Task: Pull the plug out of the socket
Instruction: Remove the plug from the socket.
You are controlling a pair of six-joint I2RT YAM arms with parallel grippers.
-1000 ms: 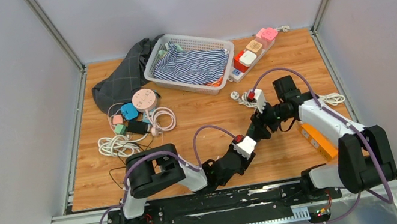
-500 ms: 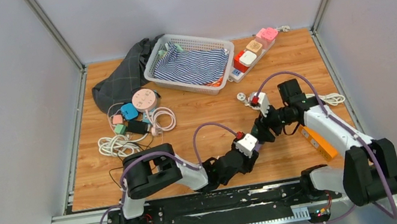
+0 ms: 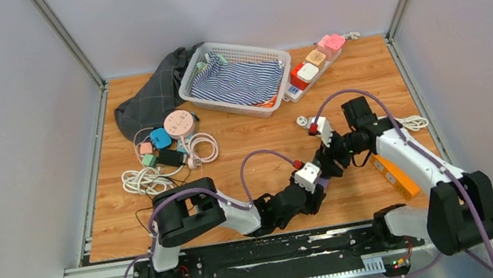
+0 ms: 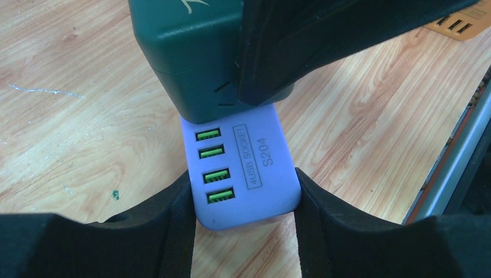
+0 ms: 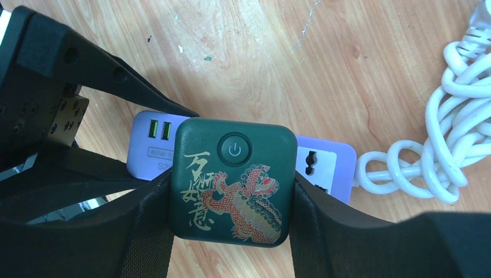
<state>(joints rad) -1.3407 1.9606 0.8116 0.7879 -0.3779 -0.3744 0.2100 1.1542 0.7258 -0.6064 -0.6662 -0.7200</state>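
The socket (image 4: 249, 174) is a lilac power strip with green USB ports, lying on the wooden table. My left gripper (image 4: 242, 186) is shut on its USB end, with one pad on each side. The plug (image 5: 231, 179) is a dark green square block with a power button and a red-gold lion picture. It sits on top of the socket (image 5: 324, 165), and my right gripper (image 5: 233, 191) is shut on its two sides. In the top view both grippers meet at the near right of the table, and the wrists hide the plug and socket there.
The socket's coiled white cable (image 5: 457, 116) trails to the back. An orange power strip (image 3: 393, 175) lies by the right arm. Further back are a basket (image 3: 199, 90) holding striped cloth, a dark cloth (image 3: 147, 103), loose adapters and cables (image 3: 169, 148), and a strip with coloured plugs (image 3: 314, 63).
Both wrists have shifted slightly, the right forearm swinging a little outward. Both grips look unchanged, and the plug still sits on the socket.
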